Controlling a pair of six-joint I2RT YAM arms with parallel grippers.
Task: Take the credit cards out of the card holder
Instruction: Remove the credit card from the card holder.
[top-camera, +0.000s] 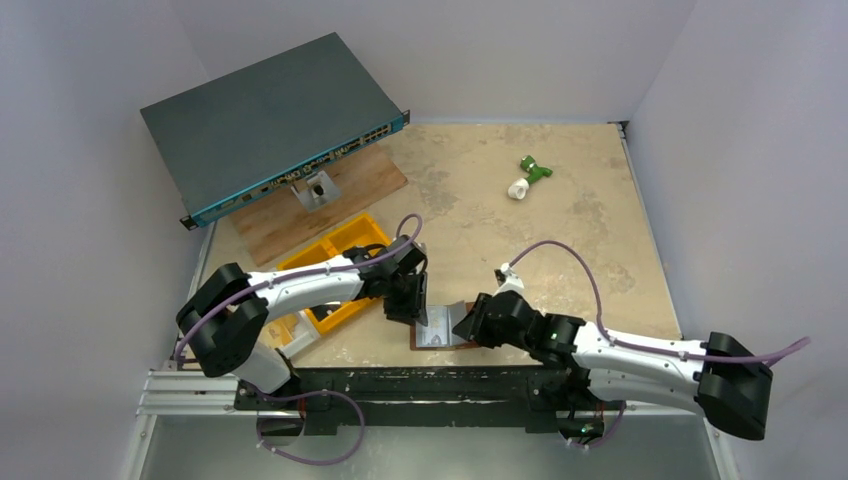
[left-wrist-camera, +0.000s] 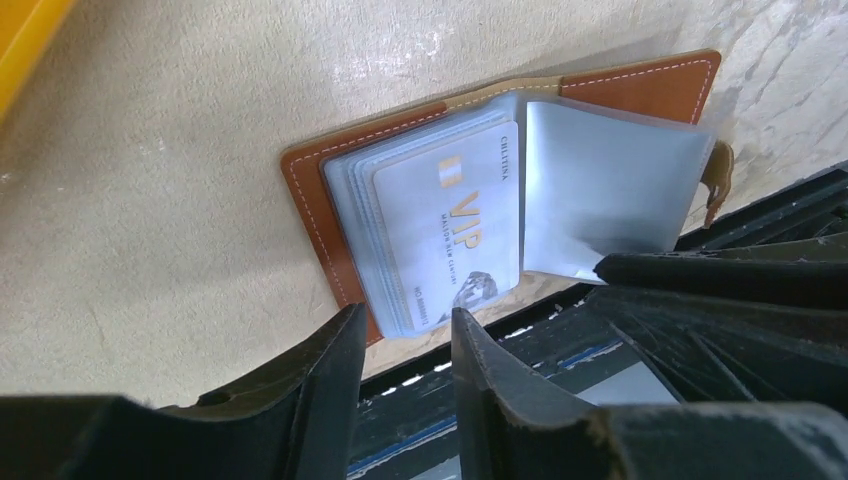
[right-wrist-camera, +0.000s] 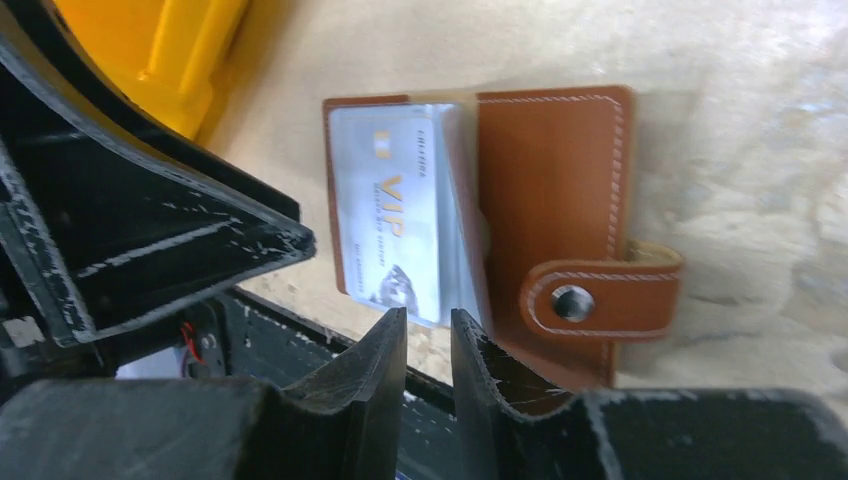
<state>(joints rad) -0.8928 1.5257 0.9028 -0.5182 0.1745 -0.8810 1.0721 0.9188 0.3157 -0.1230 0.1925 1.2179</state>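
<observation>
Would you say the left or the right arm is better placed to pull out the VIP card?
Probably the left: its hand gapes at the VIP card edge, while the right hand flanks the card holder cover.

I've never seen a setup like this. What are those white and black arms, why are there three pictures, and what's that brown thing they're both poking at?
They are two robot arms bolted to the table's near edge, each ending in a two-fingered pincer. The wide picture comes from a camera above and behind them. The other two come from small cameras on each wrist, so the black prongs at the bottom are that arm's own fingers.

The brown thing is a card holder, lying open near the table edge, with a pale VIP card in its clear sleeves. The left pincer and right pincer both sit right at it, each with a narrow gap between its fingers. Neither clearly holds anything.

Also on the table: a yellow bin, a grey network box on a wooden board, and a small green and white object.
</observation>
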